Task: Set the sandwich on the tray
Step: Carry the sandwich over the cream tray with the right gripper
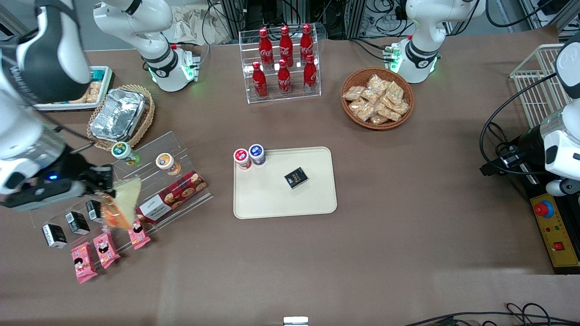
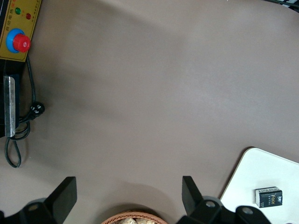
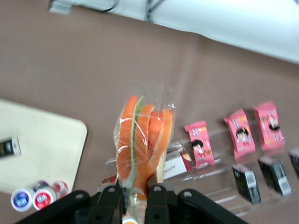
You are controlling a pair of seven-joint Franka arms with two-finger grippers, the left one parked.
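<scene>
R arm: reaching out at working-arm end of table, wrist raised above table | gripper [image 1: 105, 192]: fingers [image 3: 156, 198] closed on sandwich [image 3: 142, 144], wedge hanging from them, held clear of surface

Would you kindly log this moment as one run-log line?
pincer: shut on sandwich | sandwich: lifted above clear shelf | tray: not reached

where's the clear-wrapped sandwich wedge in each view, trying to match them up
Front view: the clear-wrapped triangular sandwich with orange and green filling hangs from the right arm's gripper, above the clear acrylic snack rack, toward the working arm's end of the table.
Right wrist view: the sandwich sits clamped between the gripper's fingers.
Left wrist view: not in it.
Shared landmark: the flat cream-beige rectangular tray.
</scene>
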